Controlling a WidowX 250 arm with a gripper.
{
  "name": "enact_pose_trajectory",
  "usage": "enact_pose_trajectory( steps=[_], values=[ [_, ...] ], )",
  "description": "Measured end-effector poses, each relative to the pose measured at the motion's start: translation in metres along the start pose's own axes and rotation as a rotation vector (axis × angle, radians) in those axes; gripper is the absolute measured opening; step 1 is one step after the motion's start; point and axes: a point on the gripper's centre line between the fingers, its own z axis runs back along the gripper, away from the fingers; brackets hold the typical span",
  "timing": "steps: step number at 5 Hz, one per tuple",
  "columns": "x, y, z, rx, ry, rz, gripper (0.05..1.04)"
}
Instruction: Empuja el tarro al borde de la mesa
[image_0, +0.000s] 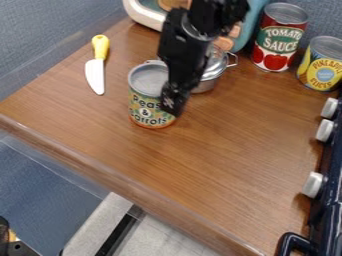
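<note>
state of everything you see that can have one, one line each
Near can: upright, in from the table edge
Claw: lowered at that can, contact unclear
Toy knife: lying flat
Metal pot: upright, partly hidden
Red can: upright
Yellow can: upright
Stove knobs: settings unclear

**Counter layout, left to right**

Left on the brown wooden counter (200, 165): yellow-handled, white-bladed knife (98, 60). Right of it: cylindrical metal can with green-and-orange label (140, 102). Behind that can, slightly right: round silver metal pot (208, 82). Farther right, toward the back: cylindrical metal can with red-and-white label (275, 42). Near that, farther right: cylindrical metal can with yellow-and-blue label (324, 65). Along the right edge, before the last can: dark-blue stove (327, 220) with round white knobs (312, 184).
</note>
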Motion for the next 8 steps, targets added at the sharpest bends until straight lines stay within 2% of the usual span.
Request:
enact_pose_trajectory(
  steps=[2,5,6,7,8],
  values=[
    [0.043,0.013,-0.013,0.076,-0.121,0.09,0.999],
    [0.088,0.036,-0.016,0.184,-0.245,0.181,0.999],
    [0.097,0.038,-0.014,0.193,-0.267,0.194,0.999],
    [0.096,0.036,-0.009,0.18,-0.245,0.173,0.999],
    [0.09,0.019,0.004,0.142,-0.191,0.138,0.999]
  ],
)
